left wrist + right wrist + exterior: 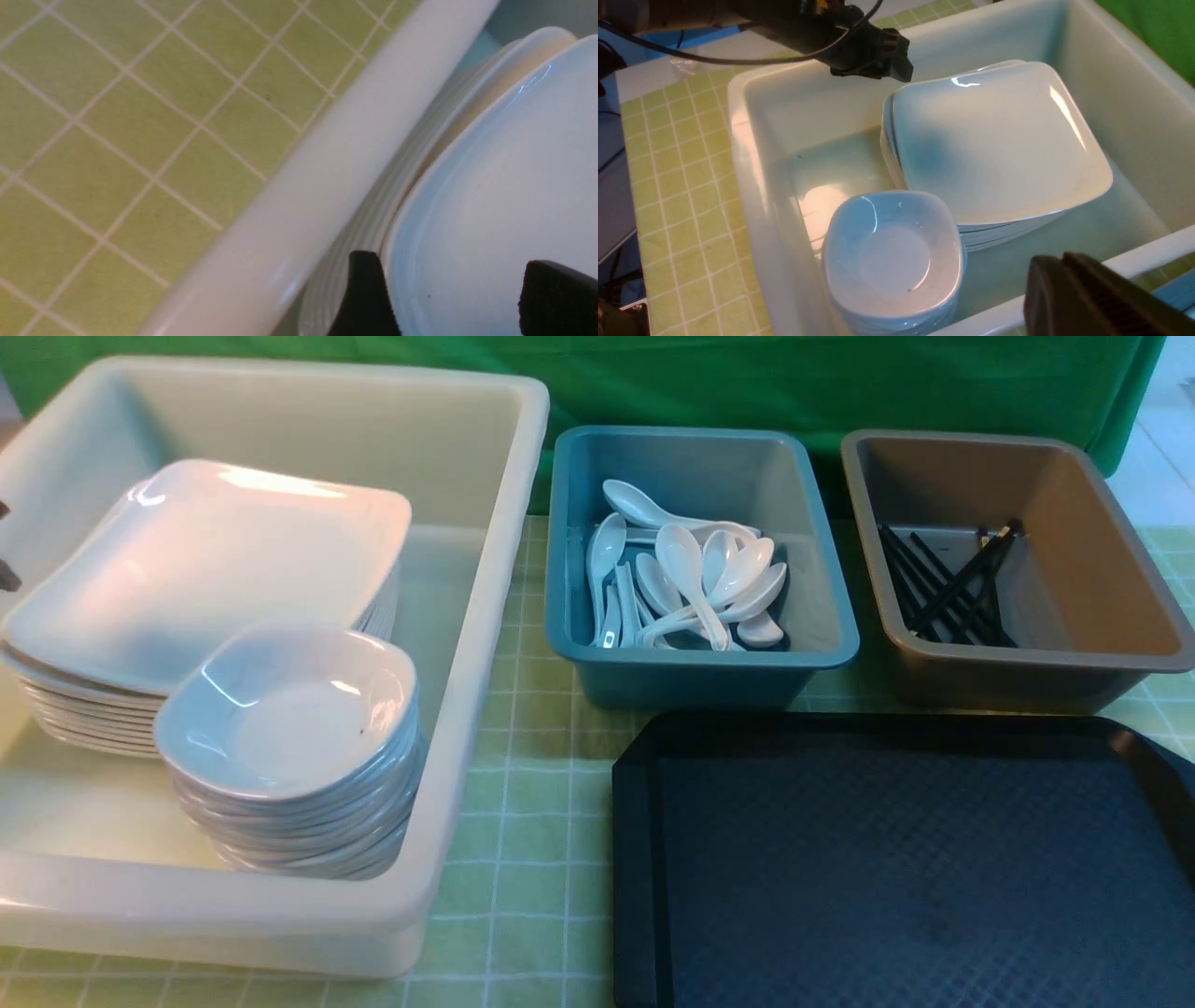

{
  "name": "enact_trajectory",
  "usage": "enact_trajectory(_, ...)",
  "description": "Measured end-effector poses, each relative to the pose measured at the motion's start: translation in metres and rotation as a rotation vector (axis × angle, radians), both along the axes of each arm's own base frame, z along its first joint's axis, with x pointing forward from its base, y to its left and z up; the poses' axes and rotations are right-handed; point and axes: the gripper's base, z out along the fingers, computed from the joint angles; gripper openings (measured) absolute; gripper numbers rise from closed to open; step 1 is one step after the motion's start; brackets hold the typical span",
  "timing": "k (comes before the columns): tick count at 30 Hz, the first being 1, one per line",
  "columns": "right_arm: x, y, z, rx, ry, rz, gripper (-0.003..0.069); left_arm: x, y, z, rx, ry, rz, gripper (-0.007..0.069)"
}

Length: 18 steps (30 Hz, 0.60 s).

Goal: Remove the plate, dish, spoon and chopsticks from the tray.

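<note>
Left fingers (364, 298) spread, gripping nothing, at top plate (490, 210) rim; right fingers (1087, 298) closed, empty.

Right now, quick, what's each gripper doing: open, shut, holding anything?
Left gripper: open, jaws apart just short of the edge of the top plate, gripping nothing.
Right gripper: shut, holding nothing.

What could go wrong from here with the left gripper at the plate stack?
1. The left gripper stands open just short of the top plate's rim; moving in crooked could hook and shift it.
2. That plate sits askew on its stack, close to the dish stack; a nudge might slide it onto them.
3. The white tub's wall runs right beside the fingers; a sideways retreat could clip it.
</note>
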Motion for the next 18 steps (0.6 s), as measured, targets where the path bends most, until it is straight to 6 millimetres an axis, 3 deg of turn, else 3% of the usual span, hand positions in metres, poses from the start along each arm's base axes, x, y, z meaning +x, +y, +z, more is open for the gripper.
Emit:
enact_trajectory(4, 0.0, 0.0, 0.0, 0.0, 0.001, 0.0, 0.0002, -0.006, -0.006, 0.017, 0.062, -0.028, -0.029, 0.0337)
enact_trajectory(7, 0.0, 0.0, 0.0, -0.003, 0.001, -0.006, 0.0002, -0.005, -0.027, 0.031, 0.129, -0.054, -0.153, 0.0174)
enact_trajectory(8, 0.002, -0.003, 0.0, -0.024, -0.011, -0.042, 0.0002, -0.005, -0.049, 0.039, 0.181, -0.059, -0.27, 0.0062)
enact_trajectory(9, 0.005, -0.007, 0.0, -0.049, -0.027, -0.084, 0.0002, -0.005, -0.064, 0.045, 0.198, -0.066, -0.333, 0.0023)
enact_trajectory(15, 0.012, -0.028, 0.006, -0.14, -0.106, -0.295, 0.0002, -0.011, -0.113, 0.071, 0.234, -0.066, -0.566, -0.0013)
enact_trajectory(18, 0.002, -0.049, 0.025, -0.155, -0.19, -0.378, 0.0002, -0.02, -0.14, 0.1, 0.224, -0.041, -0.712, -0.0015)
